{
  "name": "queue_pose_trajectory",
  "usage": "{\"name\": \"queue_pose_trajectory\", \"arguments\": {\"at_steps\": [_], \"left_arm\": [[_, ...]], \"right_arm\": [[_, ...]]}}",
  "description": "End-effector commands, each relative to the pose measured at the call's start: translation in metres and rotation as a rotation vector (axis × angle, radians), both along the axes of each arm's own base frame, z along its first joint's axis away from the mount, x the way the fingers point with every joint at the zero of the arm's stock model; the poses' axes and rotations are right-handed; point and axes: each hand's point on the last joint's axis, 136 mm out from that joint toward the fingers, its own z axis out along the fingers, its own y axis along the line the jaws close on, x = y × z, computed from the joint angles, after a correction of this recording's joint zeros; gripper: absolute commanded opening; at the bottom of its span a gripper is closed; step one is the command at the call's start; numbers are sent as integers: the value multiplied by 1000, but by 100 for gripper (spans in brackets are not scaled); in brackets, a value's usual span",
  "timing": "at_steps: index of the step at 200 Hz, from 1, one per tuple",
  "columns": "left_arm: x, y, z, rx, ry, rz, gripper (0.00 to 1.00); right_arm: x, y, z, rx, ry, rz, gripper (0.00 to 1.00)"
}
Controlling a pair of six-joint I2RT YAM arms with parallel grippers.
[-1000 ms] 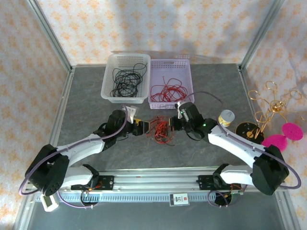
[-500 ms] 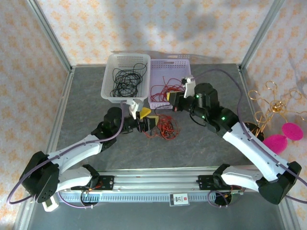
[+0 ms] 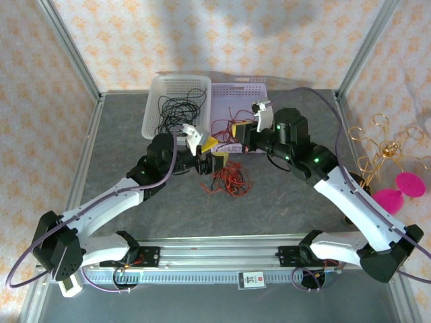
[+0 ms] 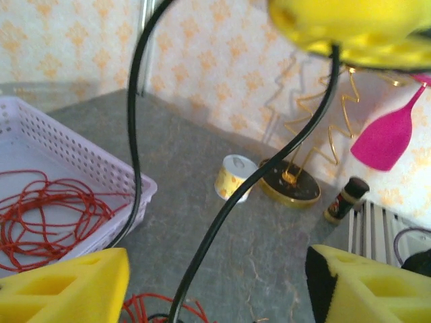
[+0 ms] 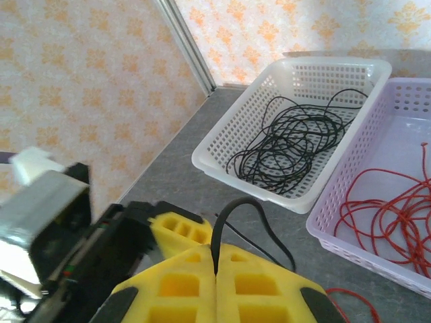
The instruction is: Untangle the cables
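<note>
The tangled bundle of red and black cables (image 3: 229,180) lies on the grey table between the arms, and its top edge shows as red loops (image 4: 161,309). My right gripper (image 3: 236,131) (image 5: 215,259) is raised in front of the baskets, its yellow foam pads shut on a black cable (image 5: 246,212) that loops out above them. That black cable (image 4: 222,202) runs up from the bundle, through the wide gap of my open left gripper (image 3: 212,158) (image 4: 215,279) without touching its pads, to the right gripper's pads (image 4: 350,27).
A white basket (image 3: 156,131) (image 5: 222,171) holds loose black cables, and beside it a purple basket (image 3: 259,87) (image 5: 337,229) holds red ones. At the right stand a gold wire ornament (image 3: 377,158) (image 4: 289,185), pink shapes (image 3: 404,188), a small cup (image 4: 232,176) and a dark bottle (image 4: 343,198).
My right gripper has risen from the bundle and moved back toward the baskets, drawing a black cable up. My left gripper has shifted right and up behind the bundle.
</note>
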Motion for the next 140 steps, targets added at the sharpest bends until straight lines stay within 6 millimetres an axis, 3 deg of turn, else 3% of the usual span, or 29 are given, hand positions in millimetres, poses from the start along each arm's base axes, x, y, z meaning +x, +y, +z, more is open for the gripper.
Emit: {"name": "queue_pose_trajectory", "arguments": {"at_steps": [1, 28, 67, 99, 114, 140], "left_arm": [[3, -8, 3, 26, -19, -33, 67], [17, -10, -1, 52, -18, 3, 49], [23, -3, 3, 36, -16, 66, 0], [15, 5, 8, 0, -8, 83, 0], [11, 6, 11, -17, 0, 81, 0], [8, 10, 15, -32, 4, 90, 0]], "right_arm": [[-6, 8, 17, 43, -19, 49, 0], [-5, 8, 14, 51, -8, 46, 0], [2, -4, 15, 58, -15, -44, 0], [25, -27, 11, 165, 22, -262, 0], [31, -26, 2, 290, 84, -309, 0], [36, -24, -22, 492, 195, -363, 21]]}}
